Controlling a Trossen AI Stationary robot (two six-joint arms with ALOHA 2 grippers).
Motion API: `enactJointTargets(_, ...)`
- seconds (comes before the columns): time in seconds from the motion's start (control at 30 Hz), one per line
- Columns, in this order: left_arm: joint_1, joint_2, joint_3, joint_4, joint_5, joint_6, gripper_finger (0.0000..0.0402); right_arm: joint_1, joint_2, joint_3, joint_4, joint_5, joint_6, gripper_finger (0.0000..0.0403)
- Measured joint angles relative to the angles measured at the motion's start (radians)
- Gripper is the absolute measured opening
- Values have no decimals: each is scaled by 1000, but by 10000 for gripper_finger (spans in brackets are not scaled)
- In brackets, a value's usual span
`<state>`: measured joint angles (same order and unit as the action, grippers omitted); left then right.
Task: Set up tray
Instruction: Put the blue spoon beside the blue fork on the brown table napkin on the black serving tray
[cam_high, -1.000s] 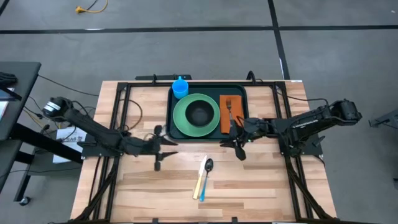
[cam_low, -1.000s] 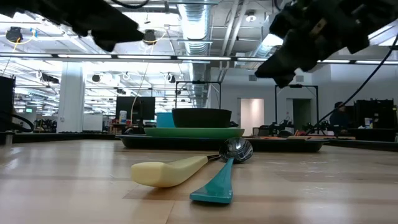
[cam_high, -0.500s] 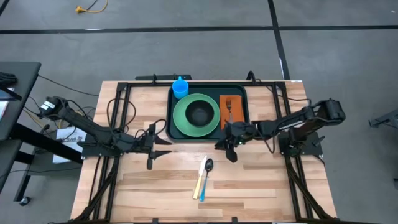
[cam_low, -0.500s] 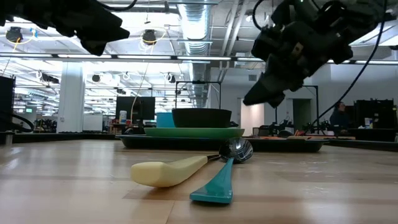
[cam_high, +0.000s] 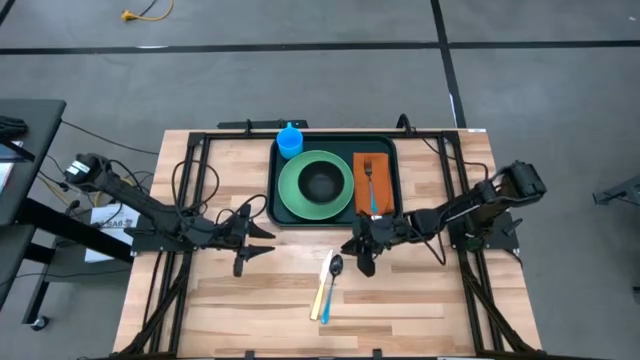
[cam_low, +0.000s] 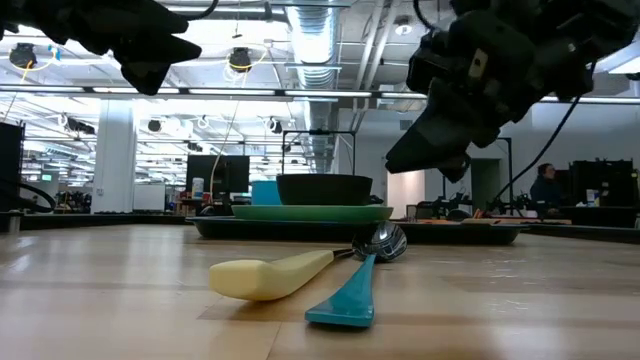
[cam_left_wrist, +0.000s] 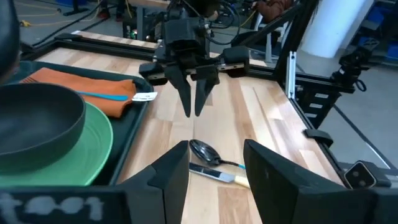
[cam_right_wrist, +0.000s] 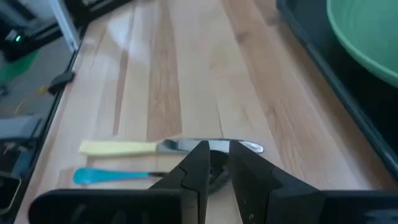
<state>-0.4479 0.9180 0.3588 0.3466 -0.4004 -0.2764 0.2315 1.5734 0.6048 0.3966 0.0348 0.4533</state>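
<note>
Hovering just above the cutlery that lies on the bare wood, the right gripper (cam_high: 362, 262) points down at the spoon (cam_high: 335, 265), with its two fingers nearly together and nothing between them. The step in hand seems to be the picking of the spoon, or of the yellow-handled knife (cam_high: 322, 287) beside it.

The tray (cam_high: 388, 148) sits at the far middle of the table (cam_high: 420, 300). It already carries the green plate (cam_high: 292, 190) with a dark bowl (cam_high: 320, 183) on it, the blue cup (cam_high: 289, 141) in its far left corner, and an orange napkin (cam_high: 361, 190) with a fork (cam_high: 371, 182) on top. The spoon and the knife lie side by side near the tray's front edge, apart from it.

The left gripper (cam_high: 252, 245) waits over the table left of the tray, fingers apart and empty.

For the next move, I judge that the right gripper must open a little, go down around one handle only, and close without dragging the other piece.
</note>
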Motion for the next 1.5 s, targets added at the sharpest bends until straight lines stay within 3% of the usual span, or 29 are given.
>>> enactJointTargets(0.13, -21, 0, 0, -5, 1, 4, 142, 44, 0, 0, 1, 102, 80, 56)
enactJointTargets(0.3, -23, 0, 0, -62, -10, 15, 142, 78, 19, 0, 8, 155, 134, 56)
enactJointTargets(0.43, -23, 0, 0, -130, -69, 6, 142, 93, 75, 0, 5, 162, 134, 56)
enactJointTargets(0.63, -22, 0, 0, -197, -75, 3, 142, 95, 152, 3, 8, 165, 140, 56)
enactJointTargets(1.13, -22, 0, 0, -208, -74, 3, 142, 86, 160, 43, 1, 150, 191, 58)
enactJointTargets(1.5, -22, 0, 0, -208, -73, 3, 142, 82, 160, 43, 0, 120, 203, 128)
